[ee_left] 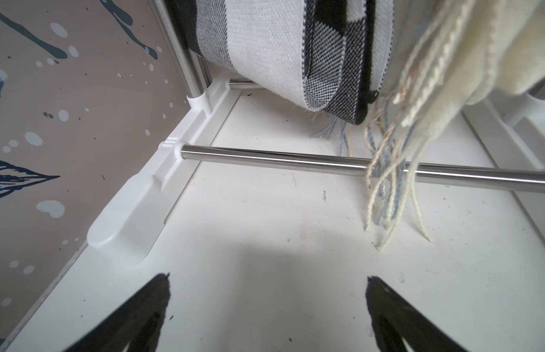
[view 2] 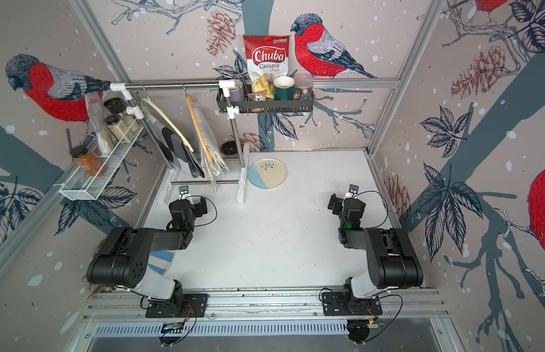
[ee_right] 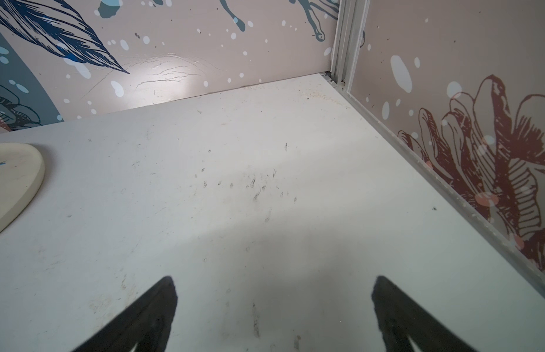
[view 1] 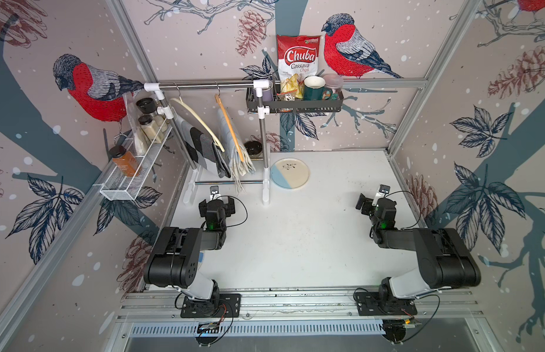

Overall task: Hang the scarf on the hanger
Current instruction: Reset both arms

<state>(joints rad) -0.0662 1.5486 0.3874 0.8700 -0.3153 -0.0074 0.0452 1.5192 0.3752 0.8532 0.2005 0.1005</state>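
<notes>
Two scarves hang from a rack rail at the back left. A grey, black and white checked scarf is draped over a cream hanger. Beside it, a cream and pale-blue fringed scarf hangs on a wooden hanger, its fringe falling across the rack's lower bar. My left gripper sits low in front of the rack, open and holding nothing. My right gripper is open over bare table near the right wall.
A cream and blue plate lies right of the rack's white foot. A dark bowl sits behind the rack. A wire shelf with jars hangs left; a black basket holds chips and mugs. A striped plate lies under my left arm.
</notes>
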